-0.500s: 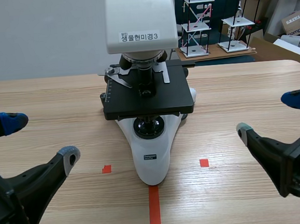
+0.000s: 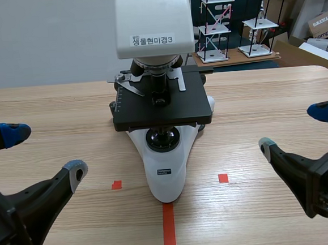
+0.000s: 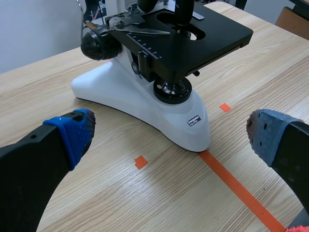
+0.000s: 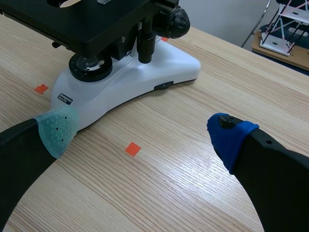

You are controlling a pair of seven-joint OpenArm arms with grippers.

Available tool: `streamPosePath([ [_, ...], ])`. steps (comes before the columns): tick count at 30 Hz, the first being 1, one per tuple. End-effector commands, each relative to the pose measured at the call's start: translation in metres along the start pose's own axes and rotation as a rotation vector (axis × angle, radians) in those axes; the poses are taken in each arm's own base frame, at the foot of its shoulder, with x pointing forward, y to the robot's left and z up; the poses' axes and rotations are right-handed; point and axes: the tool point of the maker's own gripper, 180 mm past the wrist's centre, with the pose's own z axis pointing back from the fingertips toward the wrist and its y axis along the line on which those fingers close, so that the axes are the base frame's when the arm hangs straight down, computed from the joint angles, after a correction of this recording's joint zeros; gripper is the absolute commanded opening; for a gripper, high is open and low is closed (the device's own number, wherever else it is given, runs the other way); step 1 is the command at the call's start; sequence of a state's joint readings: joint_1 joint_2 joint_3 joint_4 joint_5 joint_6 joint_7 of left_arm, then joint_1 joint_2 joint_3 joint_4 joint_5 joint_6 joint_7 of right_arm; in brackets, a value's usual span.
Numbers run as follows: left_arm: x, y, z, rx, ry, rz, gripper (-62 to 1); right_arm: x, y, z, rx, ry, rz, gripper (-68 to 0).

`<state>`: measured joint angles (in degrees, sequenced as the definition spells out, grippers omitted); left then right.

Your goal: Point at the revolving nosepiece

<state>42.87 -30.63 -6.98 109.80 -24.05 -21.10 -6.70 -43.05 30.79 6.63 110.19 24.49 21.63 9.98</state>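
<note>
Revolving nosepiece (image 2: 156, 62) well apart from left gripper (image 2: 45, 151)

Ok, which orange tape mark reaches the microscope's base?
The long strip in the middle: it meets the front tip of the white base. The two small squares lie apart, one on each side.

There is one microscope (image 2: 165, 156) on the one desk (image 2: 49, 109). I count two black arms, a left arm (image 2: 16, 225) and a right arm (image 2: 322, 184). Each has two fingers (image 2: 41, 191), four altogether. The wood carries two small orange-red squares (image 2: 116, 184) and one tape line (image 2: 169, 230). Behind stand two rod-and-plate towers (image 2: 213, 22).
</note>
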Motion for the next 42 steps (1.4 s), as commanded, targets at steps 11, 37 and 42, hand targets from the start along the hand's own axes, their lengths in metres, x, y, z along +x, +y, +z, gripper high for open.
streamPosePath([
  [11,0.006,-0.002,0.000,-0.006,-0.023,0.004,1.4,0.007,-0.001,0.000,-0.005,-0.030,0.001,-14.5],
  [37,0.006,-0.002,0.000,-0.006,-0.023,0.004,1.4,0.068,-0.030,-0.068,0.067,-0.230,0.249,-67.5],
  [42,0.006,-0.002,0.000,-0.006,-0.023,0.004,1.4,0.074,-0.034,-0.081,0.135,-0.271,0.250,-67.5],
])
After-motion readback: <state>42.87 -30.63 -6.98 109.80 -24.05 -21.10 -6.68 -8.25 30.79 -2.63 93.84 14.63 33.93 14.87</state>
